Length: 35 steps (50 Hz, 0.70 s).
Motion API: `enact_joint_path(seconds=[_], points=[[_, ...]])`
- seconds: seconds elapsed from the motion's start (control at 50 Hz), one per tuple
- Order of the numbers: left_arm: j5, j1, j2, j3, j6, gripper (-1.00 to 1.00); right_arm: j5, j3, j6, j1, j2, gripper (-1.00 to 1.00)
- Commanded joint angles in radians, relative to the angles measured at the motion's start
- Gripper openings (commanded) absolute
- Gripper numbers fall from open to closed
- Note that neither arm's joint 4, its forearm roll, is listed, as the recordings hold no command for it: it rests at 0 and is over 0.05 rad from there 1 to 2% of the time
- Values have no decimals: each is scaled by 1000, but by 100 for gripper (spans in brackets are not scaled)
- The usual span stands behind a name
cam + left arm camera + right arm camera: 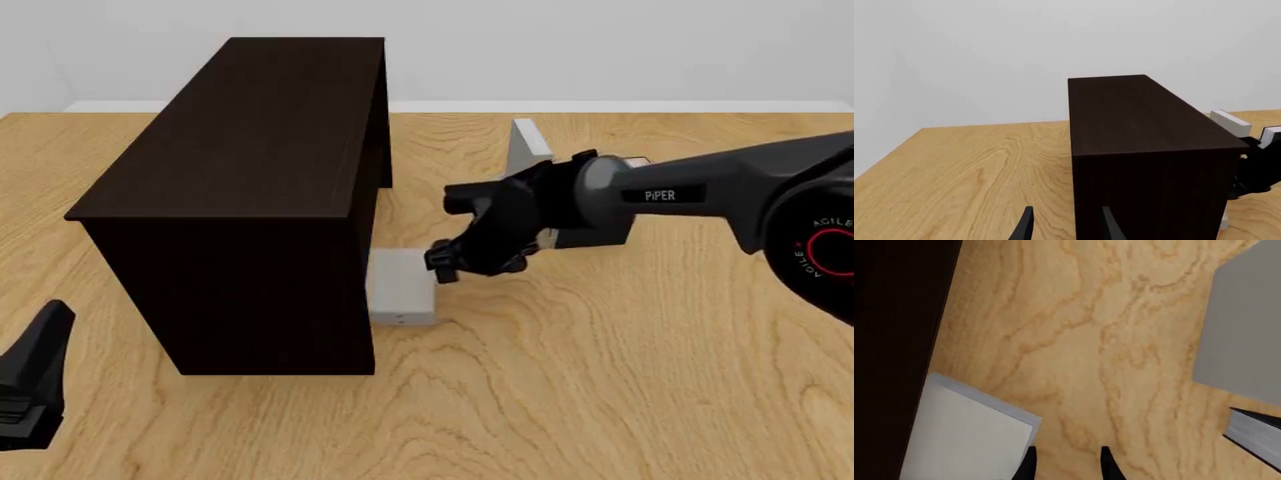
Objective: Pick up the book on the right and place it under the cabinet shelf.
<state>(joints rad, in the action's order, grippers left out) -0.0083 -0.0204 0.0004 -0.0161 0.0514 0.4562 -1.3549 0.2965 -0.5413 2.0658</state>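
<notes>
Our right gripper [445, 262] hangs a little open and holds nothing. The book [399, 288] lies flat on the table [601, 370], touching the cabinet shelf [240, 200], partly tucked under. We should push the book left, further under the shelf.

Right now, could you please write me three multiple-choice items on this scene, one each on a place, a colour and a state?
1. Where does the light grey book lie?
A. on top of the cabinet
B. flat on the table, partly tucked under the cabinet's right side
C. in the left gripper

2. What colour is the cabinet?
A. very dark brown
B. white
C. red

3. What is the right gripper holding?
A. the grey book
B. a black book
C. nothing

Answers:
1 B, the front view shows it at the cabinet's base.
2 A, in the front and left wrist views.
3 C, its fingers are over bare table beside the book.
</notes>
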Motion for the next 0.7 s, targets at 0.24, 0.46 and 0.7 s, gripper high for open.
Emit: enact_joint_path(seconds=[0.24,0.46,0.7], points=[[-4,3,0,6,2,100,-25,-33,-17,-75,28,100],[0,8,0,2,1,100,-31,-53,3,-106,45,100],[-10,10,0,10,-2,100,-29,-73,9,-124,54,100]])
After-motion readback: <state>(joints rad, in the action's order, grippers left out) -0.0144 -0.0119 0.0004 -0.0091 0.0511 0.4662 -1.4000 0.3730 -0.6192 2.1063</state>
